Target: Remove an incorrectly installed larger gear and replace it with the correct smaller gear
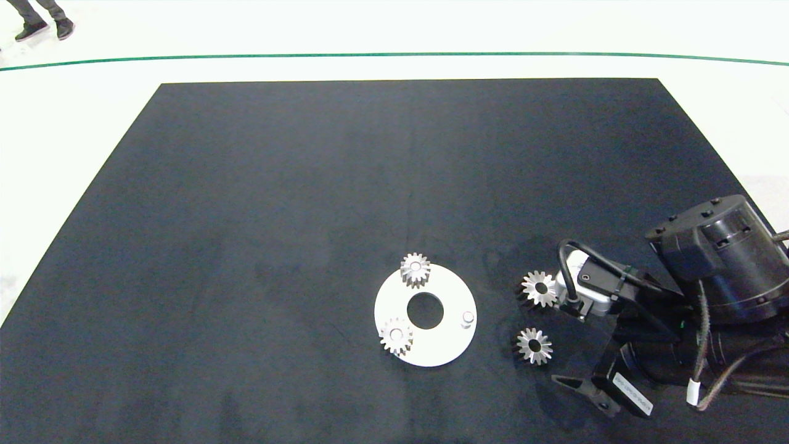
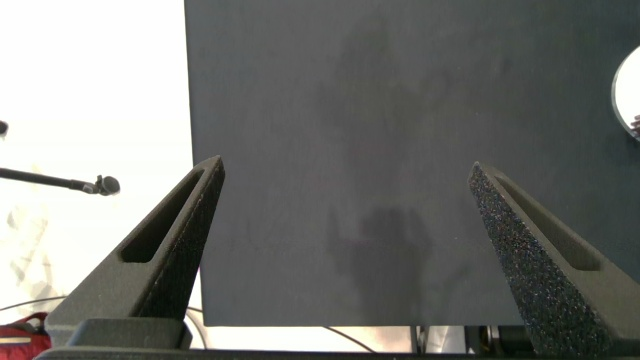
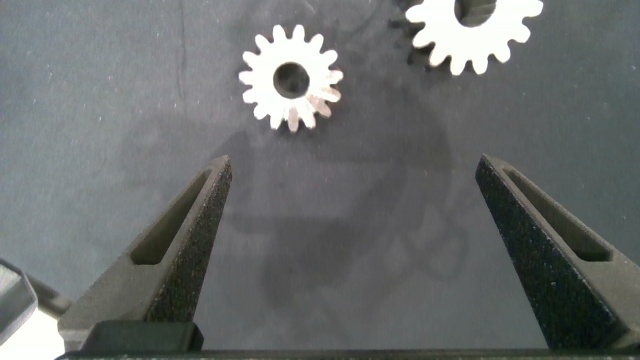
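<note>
Black matting (image 1: 246, 185) covers the table, and pale floor with a thin green line (image 1: 394, 54) is seen beyond it; a person's shoes (image 1: 46, 28) show at the far left corner of the head view.

A white round plate (image 1: 447, 345) with a centre hole is laid on the mat. Two compact gears with short blunt teeth are seated on it, one at the far rim (image 1: 415, 269) and one at the near left rim (image 1: 396, 336). A short bare peg (image 1: 468, 318) stands on the plate's right side.

The larger gear (image 1: 540, 288) is laid flat on the mat to the right of the plate, apart from it and just beside the white camera block on the right arm. It is silvery, with short blunt teeth around its rim and a dark round bore. The smaller gear (image 1: 534, 345) is laid flat on the mat nearer the camera, close to the larger one but not touching it. The same toothed shape and round bore are shown, slightly narrower.

The right gripper (image 3: 353, 165) is held low over the mat just right of the two loose gears, its fingers spread wide and nothing held between them; the smaller gear is seen just ahead of the gap.

The left gripper (image 2: 347, 165) is held over the mat's left edge, fingers spread wide and nothing gripped.
</note>
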